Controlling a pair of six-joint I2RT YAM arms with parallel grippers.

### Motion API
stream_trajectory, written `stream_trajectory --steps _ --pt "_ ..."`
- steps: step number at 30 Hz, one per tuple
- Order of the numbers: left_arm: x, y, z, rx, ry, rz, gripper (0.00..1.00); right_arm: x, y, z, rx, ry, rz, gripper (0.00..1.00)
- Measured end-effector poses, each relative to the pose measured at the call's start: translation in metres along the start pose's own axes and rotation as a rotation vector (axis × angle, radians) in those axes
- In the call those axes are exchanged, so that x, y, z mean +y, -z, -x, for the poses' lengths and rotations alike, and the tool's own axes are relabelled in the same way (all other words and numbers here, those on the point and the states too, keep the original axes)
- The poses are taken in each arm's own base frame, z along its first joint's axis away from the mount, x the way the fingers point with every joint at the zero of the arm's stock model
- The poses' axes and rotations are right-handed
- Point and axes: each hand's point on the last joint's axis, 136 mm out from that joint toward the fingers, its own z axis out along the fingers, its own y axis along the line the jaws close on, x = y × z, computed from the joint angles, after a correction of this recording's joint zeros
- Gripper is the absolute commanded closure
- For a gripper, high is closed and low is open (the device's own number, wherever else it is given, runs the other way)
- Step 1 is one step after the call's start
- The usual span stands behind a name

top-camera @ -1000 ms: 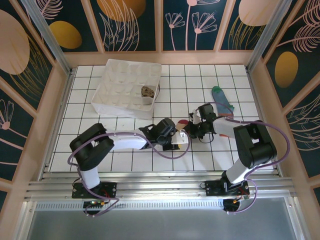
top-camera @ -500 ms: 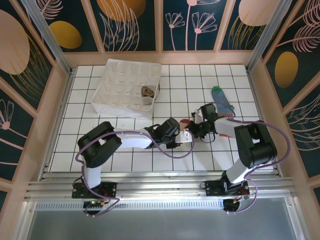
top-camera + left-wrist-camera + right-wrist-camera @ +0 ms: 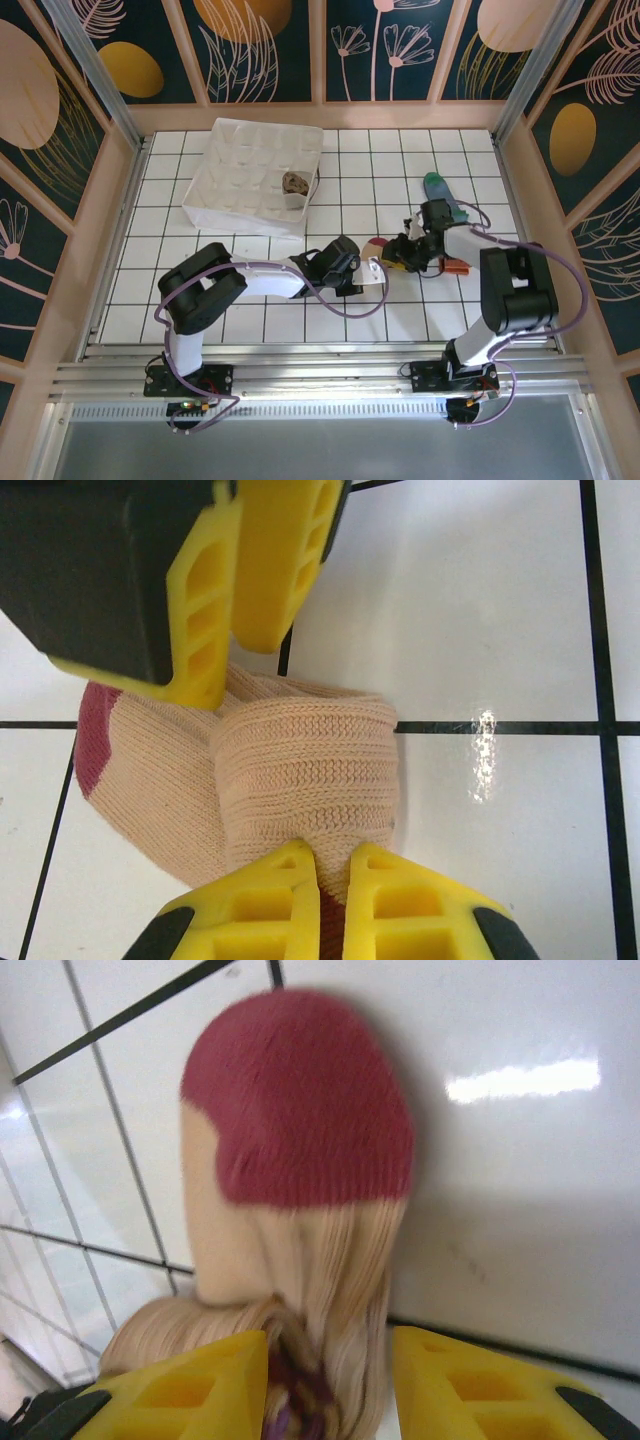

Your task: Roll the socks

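Beige sock (image 3: 300,770) half-rolled on the white counter (image 3: 480,610); left end effector (image 3: 333,865) pinched tight on its roll; right end effector (image 3: 328,1360) part-open, straddling the fabric.

Ribbed knit cloth sock (image 3: 305,775), glossy smooth tabletop (image 3: 490,610), matt yellow plastic left fingers (image 3: 405,905)
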Motion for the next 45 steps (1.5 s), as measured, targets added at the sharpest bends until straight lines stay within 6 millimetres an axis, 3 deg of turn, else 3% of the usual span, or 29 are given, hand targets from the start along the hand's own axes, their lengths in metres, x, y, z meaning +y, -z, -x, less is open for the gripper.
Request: stream_trajectory --steps 4,10,16,20,24,27,30,39,45 --pt "-0.002 0.001 0.001 -0.01 0.002 -0.013 0.97 -0.005 -0.012 0.007 0.044 -0.005 -0.041 0.74" --pt "-0.007 0.003 0.002 -0.025 0.0 -0.055 0.97 0.004 -0.025 0.011 0.084 0.042 -0.048 0.95" --pt "-0.017 0.008 0.002 -0.025 -0.036 -0.125 0.96 0.03 -0.041 0.009 0.089 0.192 0.026 0.98" --pt "-0.023 0.01 0.005 -0.014 -0.059 -0.18 0.95 0.042 -0.047 0.005 0.098 0.267 0.071 0.91" --pt "-0.023 0.004 0.009 -0.018 -0.02 -0.276 0.96 0.044 -0.049 0.003 0.094 0.292 0.095 0.75" --pt "-0.019 0.0 0.013 -0.043 0.036 -0.346 0.95 0.048 -0.045 0.002 0.078 0.293 0.12 0.61" --pt "-0.016 -0.001 0.014 -0.064 0.11 -0.419 0.95 0.045 -0.036 0.006 0.048 0.262 0.132 0.55" --pt "-0.006 -0.006 0.015 -0.104 0.313 -0.586 0.95 0.031 0.006 0.021 -0.078 0.184 0.053 0.49" --pt "-0.002 -0.009 0.016 -0.113 0.409 -0.64 0.96 0.018 0.015 0.001 -0.086 0.137 0.011 0.47"
